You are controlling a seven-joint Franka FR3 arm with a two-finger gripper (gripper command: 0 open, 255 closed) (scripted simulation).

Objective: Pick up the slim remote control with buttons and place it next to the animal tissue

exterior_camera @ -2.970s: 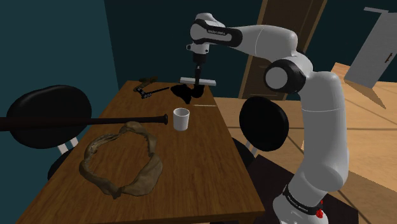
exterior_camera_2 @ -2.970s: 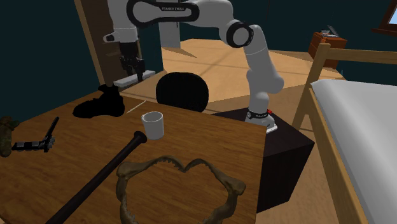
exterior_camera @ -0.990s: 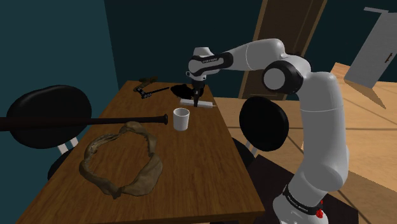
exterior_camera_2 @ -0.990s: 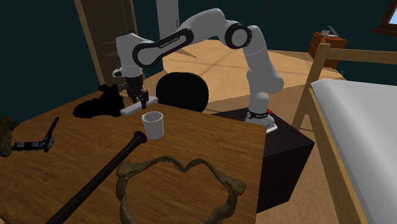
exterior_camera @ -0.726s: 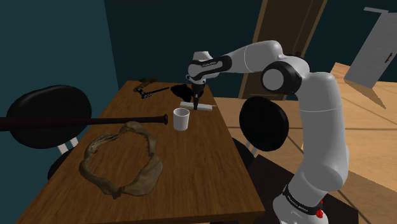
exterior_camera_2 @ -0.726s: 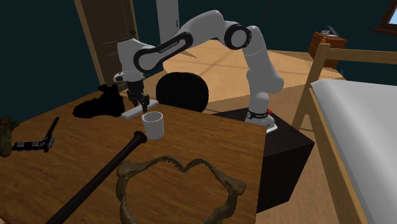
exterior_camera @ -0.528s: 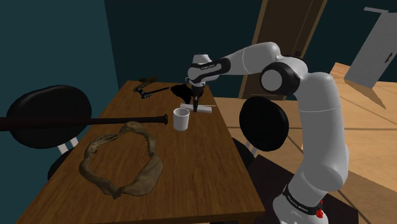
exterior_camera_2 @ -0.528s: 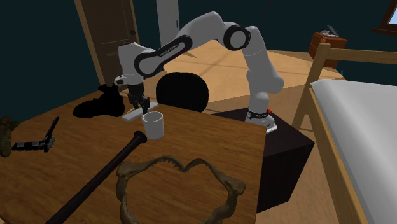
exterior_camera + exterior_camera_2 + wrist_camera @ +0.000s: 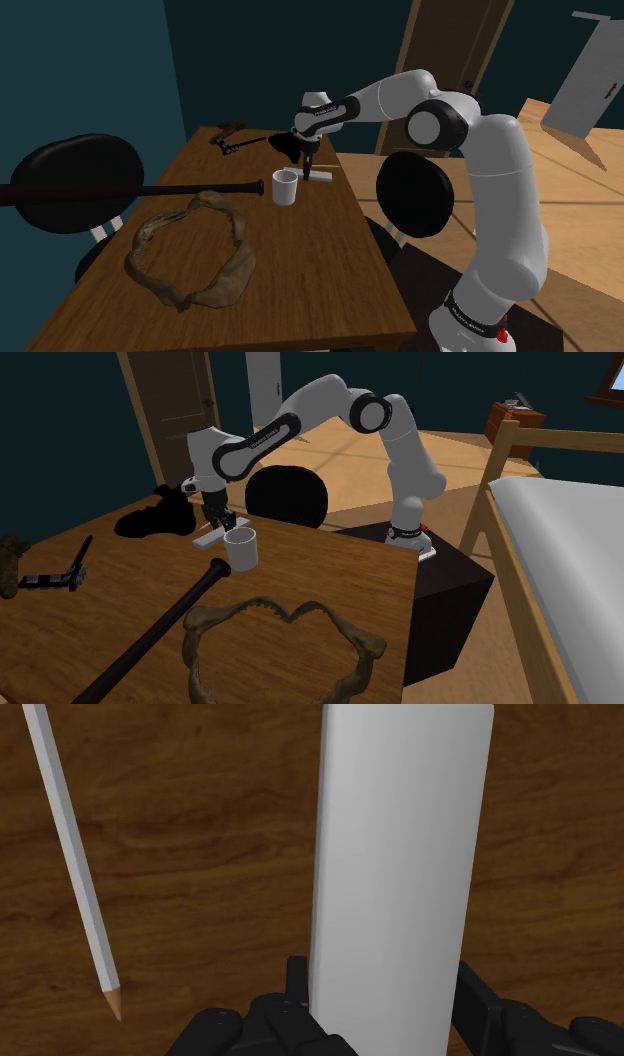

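- Your gripper (image 9: 309, 166) (image 9: 217, 524) (image 9: 385, 1004) is clamped on the remote control (image 9: 320, 177) (image 9: 207, 538) (image 9: 400, 854). Its black fingers (image 9: 296, 994) press the two long sides near the middle.
- The remote control is drawn as a plain white, slim slab. It sits low over the tabletop (image 9: 330, 265) (image 9: 330, 582), close to the edge that faces the stand and in the half farther from the shoulder camera. You cannot tell whether it touches the wood.
- In the wrist view you see a grey pencil (image 9: 75, 854) lying on the wood beside the remote control but apart from it. Its sharpened tip points back toward the gripper.
- A white cup (image 9: 285, 187) (image 9: 241, 548) stands upright just beside the remote control, on the side away from the stand-facing edge.
- A black shape (image 9: 285, 145) (image 9: 155, 517) lies just beyond the gripper, toward the tabletop's far end.
- A small folding tool (image 9: 228, 145) (image 9: 55, 577) rests near the far corner away from the stand.
- A black bat (image 9: 150, 190) (image 9: 160, 632) lies across the tabletop. Its knob is near the cup, and its length runs toward the edge opposite the stand.
- The animal tissue (image 9: 240, 265) (image 9: 365, 642), a brownish toothed ring, lies flat in the nearer half of the tabletop. It is past the cup and bat and well apart from the remote control.
- A round black chair (image 9: 415, 195) (image 9: 288, 497) stands at the stand-facing edge.
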